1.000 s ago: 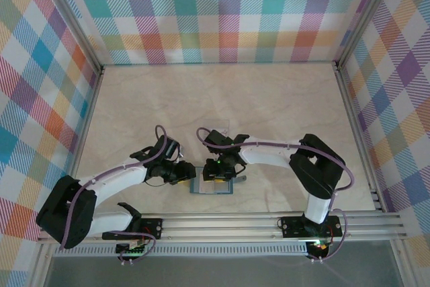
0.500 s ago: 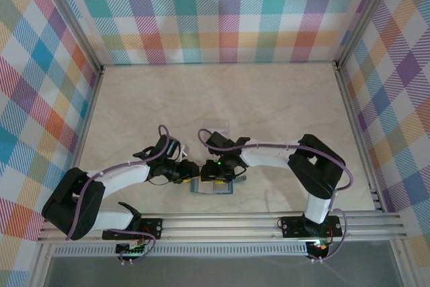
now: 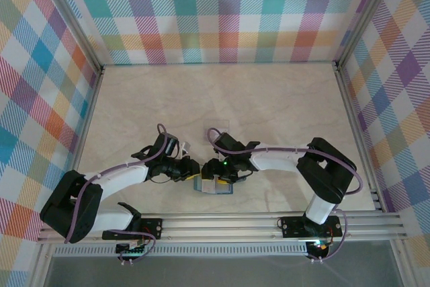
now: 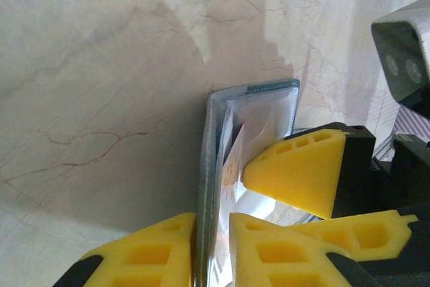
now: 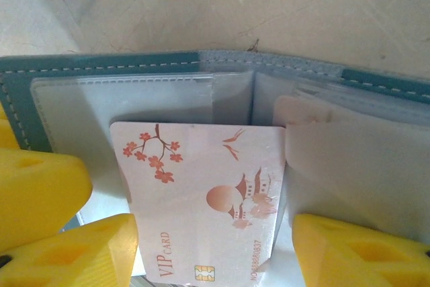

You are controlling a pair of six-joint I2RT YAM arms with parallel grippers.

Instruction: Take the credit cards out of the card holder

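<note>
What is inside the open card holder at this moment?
Inside the card holder lie clear sleeves and one pale card with blossoms, printed VIP CARD. Cloudy folded plastic on the right hides whether more cards lie there.

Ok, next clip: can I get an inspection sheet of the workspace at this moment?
Surface: marbled beige tabletop, no damage seen.
Job's things: teal card holder open; white VIP card sticking partway out of a clear sleeve.
Clutter: faint pale rectangle on the table beyond the arms, possibly a card; too faint to tell.
Grippers: left pincer closing on the holder's edge; right pincer open, fingers either side of the VIP card.
Cables: purple cables run along both arms; no snag seen.
Surroundings: plaid walls; metal rail at the near edge.
</note>
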